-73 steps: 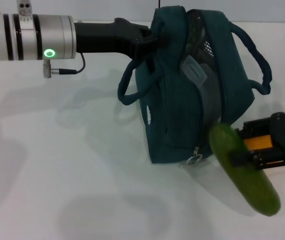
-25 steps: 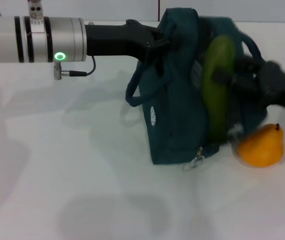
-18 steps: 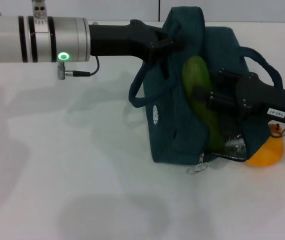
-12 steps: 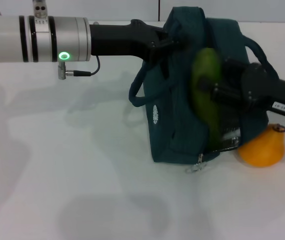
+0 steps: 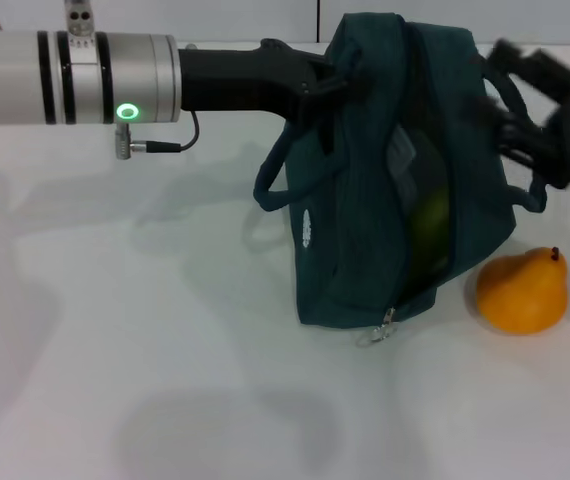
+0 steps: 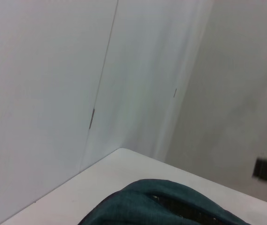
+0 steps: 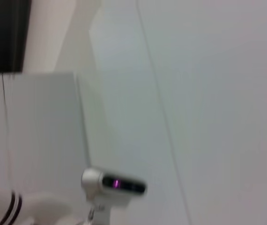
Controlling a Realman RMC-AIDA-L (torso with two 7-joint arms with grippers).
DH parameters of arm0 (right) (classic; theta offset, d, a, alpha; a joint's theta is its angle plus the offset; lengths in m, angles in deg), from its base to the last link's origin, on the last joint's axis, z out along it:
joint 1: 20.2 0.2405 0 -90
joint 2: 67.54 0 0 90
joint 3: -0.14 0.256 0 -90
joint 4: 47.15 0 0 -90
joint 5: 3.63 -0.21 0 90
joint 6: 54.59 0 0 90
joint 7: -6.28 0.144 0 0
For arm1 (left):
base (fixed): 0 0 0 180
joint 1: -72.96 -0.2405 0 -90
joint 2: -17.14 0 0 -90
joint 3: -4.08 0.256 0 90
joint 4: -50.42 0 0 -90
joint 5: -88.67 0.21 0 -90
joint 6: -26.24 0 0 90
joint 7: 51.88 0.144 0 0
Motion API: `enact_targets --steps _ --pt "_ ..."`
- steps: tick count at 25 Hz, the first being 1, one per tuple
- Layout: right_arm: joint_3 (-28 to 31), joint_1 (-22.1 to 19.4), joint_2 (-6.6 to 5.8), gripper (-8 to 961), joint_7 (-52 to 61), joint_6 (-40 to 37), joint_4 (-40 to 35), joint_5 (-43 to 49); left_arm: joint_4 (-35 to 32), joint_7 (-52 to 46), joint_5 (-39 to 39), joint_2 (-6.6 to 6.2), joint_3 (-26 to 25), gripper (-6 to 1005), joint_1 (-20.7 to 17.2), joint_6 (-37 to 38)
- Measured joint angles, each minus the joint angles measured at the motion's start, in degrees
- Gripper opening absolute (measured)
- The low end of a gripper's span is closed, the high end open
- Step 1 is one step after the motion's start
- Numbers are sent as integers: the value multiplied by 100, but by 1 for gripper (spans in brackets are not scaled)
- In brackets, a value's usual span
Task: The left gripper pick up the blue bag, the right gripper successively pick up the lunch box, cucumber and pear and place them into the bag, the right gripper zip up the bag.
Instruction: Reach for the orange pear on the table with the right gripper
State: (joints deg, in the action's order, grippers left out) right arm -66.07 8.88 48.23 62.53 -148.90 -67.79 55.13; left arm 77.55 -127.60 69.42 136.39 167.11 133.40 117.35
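Note:
The blue bag (image 5: 365, 190) hangs tilted with its lower corner on the white table, its mouth facing right; its top also shows in the left wrist view (image 6: 171, 206). My left gripper (image 5: 320, 85) is shut on the bag's upper left edge by a handle. The cucumber (image 5: 430, 225) lies inside the open bag, only a green patch showing. My right gripper (image 5: 507, 95) is blurred, just right of the bag's top, open and holding nothing. The pear (image 5: 523, 291) sits on the table right of the bag. The lunch box is hidden.
A metal zipper pull (image 5: 375, 331) dangles at the bag's lower front corner. One rope handle (image 5: 275, 185) loops down on the bag's left side. White table (image 5: 145, 350) stretches to the left and front. A wall stands behind.
The right gripper carried the cucumber up from the table into the bag's mouth, let it go inside and pulled back up and to the right. The pear now shows fully.

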Motion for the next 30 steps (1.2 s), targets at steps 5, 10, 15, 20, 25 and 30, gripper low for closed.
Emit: enact_targets --steps 5,10,15,20,25,30 --pt "67 -552 -138 753 -210 -328 -28 -100 -2 13 0 -13 0 76 -51 -5" --pt "75 -1314 -276 743 -747 -275 123 -75 5 34 0 -9 0 76 -58 -5" --pt "74 -1629 -172 737 -1299 3 774 -82 -6 71 2 -3 0 76 -83 -6" --pt "17 -1573 -110 726 -1465 192 1104 -66 -63 127 13 9 0 76 -56 -10" --pt "5 -1488 -96 712 -1455 372 1143 -44 -68 128 11 8 0 76 -47 -14" --pt "4 -1416 -91 540 -1455 500 1100 -43 -66 128 11 1 0 76 -66 -15"
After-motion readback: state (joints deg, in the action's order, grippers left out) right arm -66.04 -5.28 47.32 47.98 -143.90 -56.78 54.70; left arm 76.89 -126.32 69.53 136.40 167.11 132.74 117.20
